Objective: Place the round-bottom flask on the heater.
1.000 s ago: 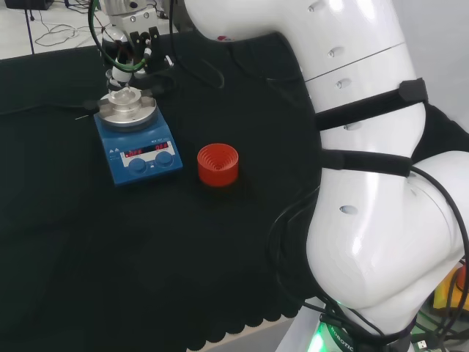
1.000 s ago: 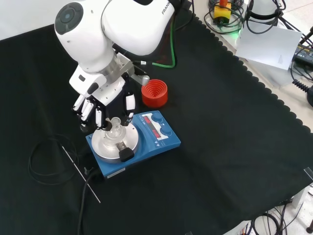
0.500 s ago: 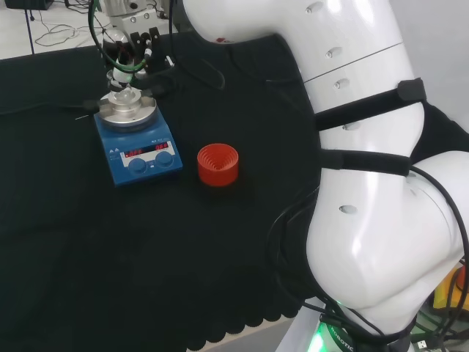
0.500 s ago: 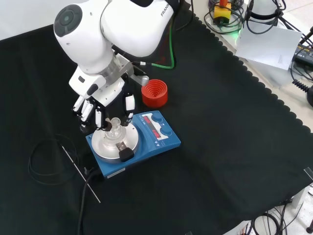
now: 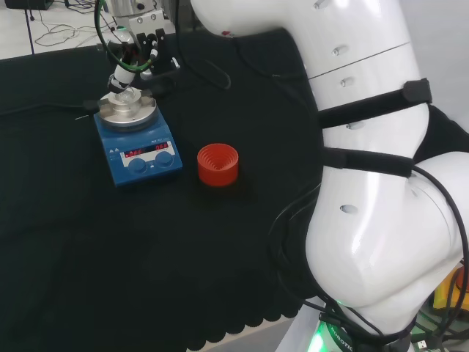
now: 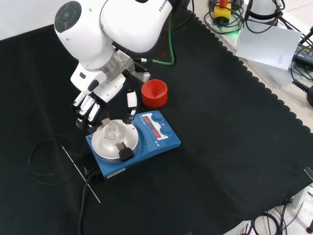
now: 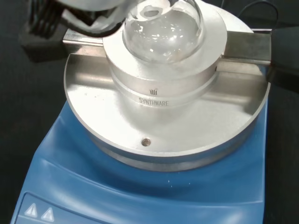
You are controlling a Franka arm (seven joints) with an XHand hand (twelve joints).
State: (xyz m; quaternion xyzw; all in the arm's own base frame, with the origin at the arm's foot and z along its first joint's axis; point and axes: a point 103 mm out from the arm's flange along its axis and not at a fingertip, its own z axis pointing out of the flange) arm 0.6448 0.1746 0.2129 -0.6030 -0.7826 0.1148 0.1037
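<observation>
Sitting on one heater (image 6: pixel 146 137), one flask (image 6: pixel 113 131); robot hand (image 6: pixel 98 95) spread, empty.

Blue heater (image 6: pixel 161 139), red ribbed ring (image 6: pixel 154 93)

Flask (image 7: pixel 162 28) neck cut off at wrist view's edge; heater (image 7: pixel 140 186) base cropped too. Hand (image 5: pixel 134 59) partly cut by head view's top edge; flask small there but can be made out.

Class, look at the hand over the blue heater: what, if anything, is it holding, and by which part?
Nothing. The hand hangs open beside the round-bottom flask, which sits free in the metal block on the heater.
</observation>
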